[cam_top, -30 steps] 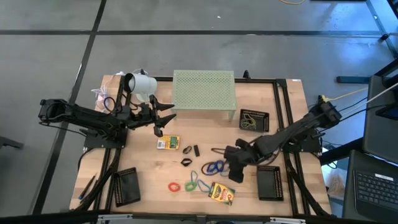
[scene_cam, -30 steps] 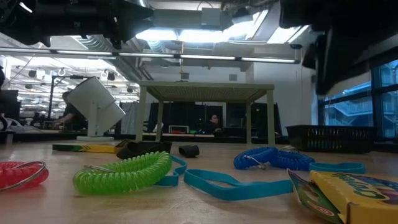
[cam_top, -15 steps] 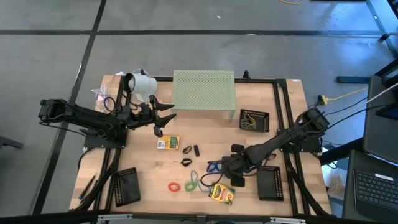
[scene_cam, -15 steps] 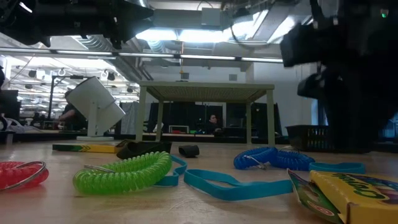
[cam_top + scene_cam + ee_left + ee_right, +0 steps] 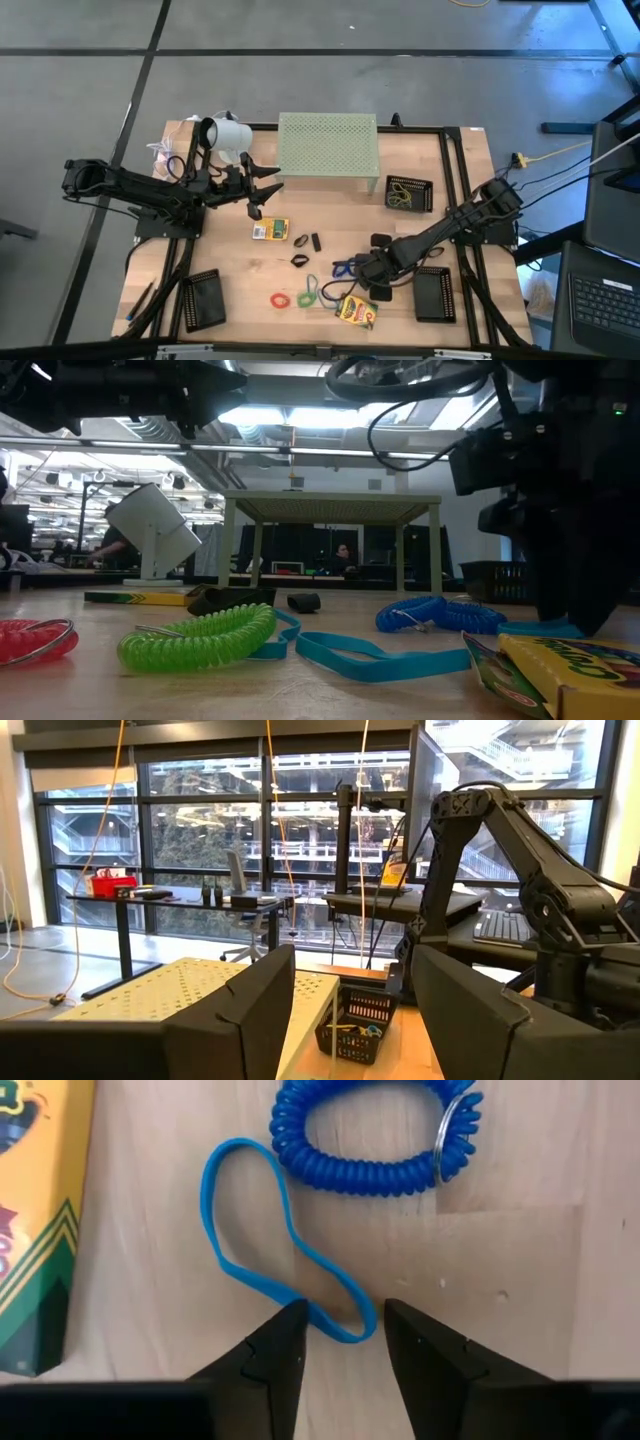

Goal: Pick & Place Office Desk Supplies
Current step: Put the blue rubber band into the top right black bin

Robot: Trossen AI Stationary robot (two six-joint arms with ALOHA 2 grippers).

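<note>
Barely begun: right claw, half-open and empty, straddles the blue band; remaining supplies lie loose beyond it.

Two dark, nearly black arms are seen from above, each built of slim jointed segments. The left arm is made up of blocky, angular links, and thin dark cables are looped beside it. The right arm is formed of a long straight link with rounded joint housings. In the wrist views, the fingers are shown as matte black wedges with bevelled, faceted edges. In the left wrist view, the right arm is seen with smooth rounded black casings and a curved elbow.
</note>
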